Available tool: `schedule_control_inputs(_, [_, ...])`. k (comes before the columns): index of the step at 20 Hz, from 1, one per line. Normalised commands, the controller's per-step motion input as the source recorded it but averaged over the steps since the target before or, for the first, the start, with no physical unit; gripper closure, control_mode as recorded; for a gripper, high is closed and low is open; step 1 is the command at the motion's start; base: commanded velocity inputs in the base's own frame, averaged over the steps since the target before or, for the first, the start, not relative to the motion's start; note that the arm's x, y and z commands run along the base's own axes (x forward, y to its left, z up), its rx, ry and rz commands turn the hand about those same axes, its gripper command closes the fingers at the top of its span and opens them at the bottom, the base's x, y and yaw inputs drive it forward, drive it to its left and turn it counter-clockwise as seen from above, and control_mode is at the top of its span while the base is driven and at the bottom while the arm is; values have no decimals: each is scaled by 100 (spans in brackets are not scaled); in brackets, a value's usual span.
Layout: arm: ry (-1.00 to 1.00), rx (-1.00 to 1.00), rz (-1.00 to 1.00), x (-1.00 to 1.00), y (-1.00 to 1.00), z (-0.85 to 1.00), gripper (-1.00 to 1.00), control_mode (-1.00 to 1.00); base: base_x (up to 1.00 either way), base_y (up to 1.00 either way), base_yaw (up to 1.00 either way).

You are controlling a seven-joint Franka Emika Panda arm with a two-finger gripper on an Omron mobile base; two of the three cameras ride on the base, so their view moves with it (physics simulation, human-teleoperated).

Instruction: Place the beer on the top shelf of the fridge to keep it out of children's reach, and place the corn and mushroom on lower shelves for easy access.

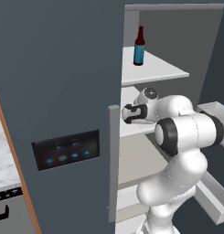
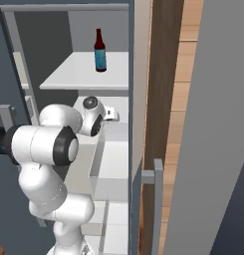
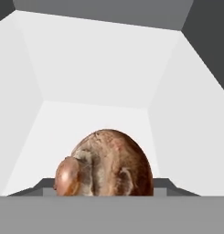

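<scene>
The beer [image 1: 139, 46] [image 2: 99, 51] stands upright on the top shelf [image 1: 164, 69] [image 2: 68, 75] of the open fridge [image 1: 63, 68]. One level down, my gripper [image 1: 125, 114] [image 2: 112, 115] [image 3: 104, 188] reaches in over a lower shelf [image 1: 131, 130] [image 3: 86, 119]. It is shut on the mushroom [image 3: 106, 164], a brown rounded lump with a paler patch held between the dark fingertips [image 3: 40, 185] just above the shelf floor. The corn is out of view.
The fridge door carries a long grey handle [image 1: 113, 164] and a blue-lit control panel [image 1: 65, 150]. Door bins [image 1: 213, 113] jut out to the right of the arm. A wooden cabinet side [image 2: 168, 99] flanks the fridge. A marble counter [image 1: 3, 160] lies at far left.
</scene>
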Motion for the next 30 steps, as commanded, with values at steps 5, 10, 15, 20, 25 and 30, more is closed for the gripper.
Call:
schedule_control_inputs(5, [-2,0,0,-4,0,0,-100,-100,0,0,0])
schedule_control_inputs(10, [0,0,0,-27,0,6,-100,-100,0,0,0])
schedule_control_inputs(15, [5,0,0,-33,0,9,-100,-100,0,0,0])
schedule_control_inputs(20, [14,0,0,-41,0,16,-100,-100,0,0,0])
schedule_control_inputs(25, [16,-3,0,-71,3,8,-100,-100,0,0,0])
schedule_control_inputs(30, [15,-4,0,-89,20,2,-100,-100,0,0,0])
